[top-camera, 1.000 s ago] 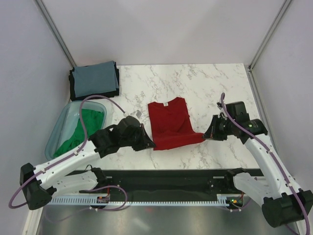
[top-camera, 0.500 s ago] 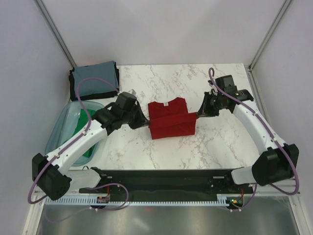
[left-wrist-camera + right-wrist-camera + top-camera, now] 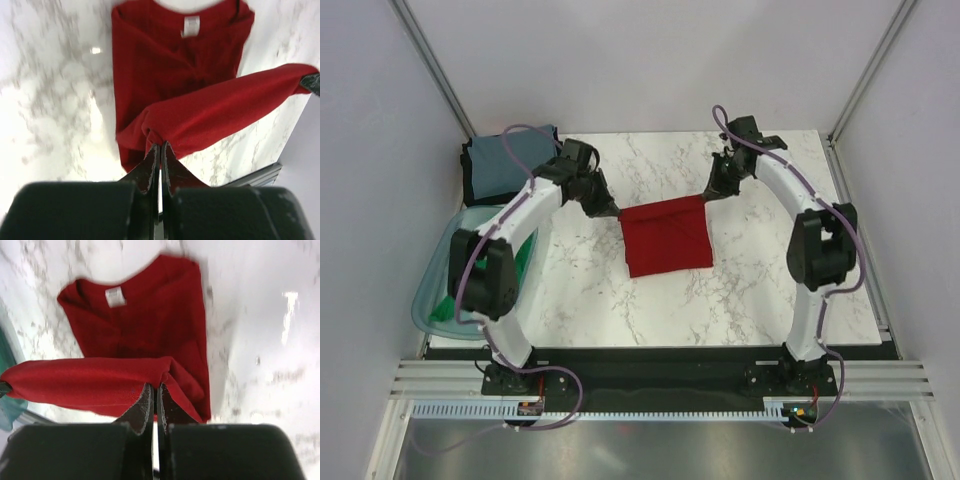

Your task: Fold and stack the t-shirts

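Observation:
The dark red t-shirt (image 3: pixel 666 236) lies mid-table, its near half folded over toward the far side. My left gripper (image 3: pixel 615 211) is shut on the hem's left corner, and my right gripper (image 3: pixel 707 196) is shut on its right corner. In the left wrist view (image 3: pixel 160 146) and the right wrist view (image 3: pixel 155 386) the hem hangs taut between them, above the collar end with the white neck label (image 3: pixel 191 25). The grey-blue folded shirt (image 3: pixel 510 160) tops a dark stack at the far left. The green shirt (image 3: pixel 526 262) lies in the basin, mostly hidden by my left arm.
The translucent teal basin (image 3: pixel 424 310) stands at the table's left edge under my left arm. Grey walls close in the left, right and far sides. Both arms stretch far out over the marble table (image 3: pixel 770 270).
Both grippers have carried the red shirt's near hem up and away toward the far side, folding it over the collar half. The arms have stretched out farther.

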Controlling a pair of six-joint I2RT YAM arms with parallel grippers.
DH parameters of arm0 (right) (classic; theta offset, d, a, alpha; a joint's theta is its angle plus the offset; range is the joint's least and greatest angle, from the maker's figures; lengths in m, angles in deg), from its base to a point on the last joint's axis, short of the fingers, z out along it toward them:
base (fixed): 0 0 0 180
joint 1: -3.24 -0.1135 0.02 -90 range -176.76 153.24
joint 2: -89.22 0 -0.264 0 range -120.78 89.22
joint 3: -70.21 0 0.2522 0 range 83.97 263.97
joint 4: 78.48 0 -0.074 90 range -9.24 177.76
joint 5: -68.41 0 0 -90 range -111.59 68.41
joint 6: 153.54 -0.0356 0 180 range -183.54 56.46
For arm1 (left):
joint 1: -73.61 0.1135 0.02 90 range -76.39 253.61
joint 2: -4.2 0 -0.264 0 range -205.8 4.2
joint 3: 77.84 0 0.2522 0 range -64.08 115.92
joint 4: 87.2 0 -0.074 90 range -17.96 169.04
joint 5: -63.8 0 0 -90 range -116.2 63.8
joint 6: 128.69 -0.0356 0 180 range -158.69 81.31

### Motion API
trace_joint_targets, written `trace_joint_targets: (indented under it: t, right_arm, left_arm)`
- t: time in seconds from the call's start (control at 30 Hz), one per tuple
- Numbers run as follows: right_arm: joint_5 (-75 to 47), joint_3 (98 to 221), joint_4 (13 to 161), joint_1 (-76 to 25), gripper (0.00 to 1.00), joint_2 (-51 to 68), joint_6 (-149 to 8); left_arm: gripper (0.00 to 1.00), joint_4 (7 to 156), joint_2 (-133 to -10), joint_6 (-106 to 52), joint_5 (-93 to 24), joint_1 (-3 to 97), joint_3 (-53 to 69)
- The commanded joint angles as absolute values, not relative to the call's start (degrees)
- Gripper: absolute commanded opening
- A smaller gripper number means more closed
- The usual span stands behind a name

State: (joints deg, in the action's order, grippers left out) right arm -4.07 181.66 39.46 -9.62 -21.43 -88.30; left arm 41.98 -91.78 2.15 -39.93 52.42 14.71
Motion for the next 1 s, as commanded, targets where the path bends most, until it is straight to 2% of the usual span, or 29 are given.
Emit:
trace_joint_targets:
  t: [0.0,0.03,0.07,0.1,0.17,0.2,0.27,0.33,0.53,0.6,0.63,0.7,0.77,0.97]
  right_arm:
    - [-9.19,194.47,39.87,-7.83,0.02,-30.90,-88.76]
    - [-9.19,198.28,38.72,-7.48,0.11,-36.93,-89.55]
    - [-9.37,205.71,37.32,-7.30,0.51,-39.87,-91.13]
    - [-9.28,209.18,36.61,-7.13,0.70,-42.33,-92.27]
    - [-7.27,216.38,35.73,-7.04,0.98,-47.27,-93.59]
    - [-5.96,216.94,35.38,-7.13,0.98,-47.54,-93.78]
    - [-6.38,214.59,35.72,-7.30,0.98,-43.78,-93.34]
    - [-7.17,204.33,39.93,-7.39,0.98,-36.43,-92.20]
    - [-5.95,174.01,49.51,-7.57,0.98,-16.74,-91.49]
    - [-5.85,162.41,53.29,-7.57,0.98,-11.44,-91.76]
    - [-5.59,158.80,54.35,-7.74,0.98,-6.37,-91.76]
    - [-4.80,148.86,57.51,-7.83,0.98,-1.42,-91.93]
    - [-3.06,141.76,59.44,-8.09,0.98,4.56,-91.85]
    - [-3.13,135.13,55.15,-8.27,0.98,13.71,-87.10]
  left_arm:
    - [0.03,41.33,-104.28,-4.93,-44.38,58.05,25.54]
    - [0.07,40.90,-108.35,-5.99,-45.00,58.93,28.96]
    - [0.24,40.28,-112.04,-8.08,-47.62,60.50,36.83]
    - [0.33,38.97,-119.73,-8.97,-48.95,61.21,41.17]
    - [0.41,29.33,-126.20,-10.12,-49.23,62.27,55.01]
    - [0.42,27.20,-129.19,-10.47,-49.48,62.27,57.62]
    - [0.47,27.35,-127.30,-11.00,-49.23,61.66,56.26]
    - [0.49,29.19,-121.79,-11.27,-47.30,61.13,52.22]
    - [0.54,42.55,-104.82,-8.20,-41.33,61.04,28.50]
    - [0.59,49.98,-100.76,-5.30,-38.42,60.96,18.31]
    - [0.79,53.51,-99.17,-4.25,-38.15,60.87,14.80]
    - [0.99,63.41,-95.30,-1.96,-38.84,60.61,5.56]
    - [1.00,67.42,-96.42,-0.38,-42.52,60.60,1.68]
    - [0.96,72.88,-101.26,1.29,-43.95,58.85,3.60]
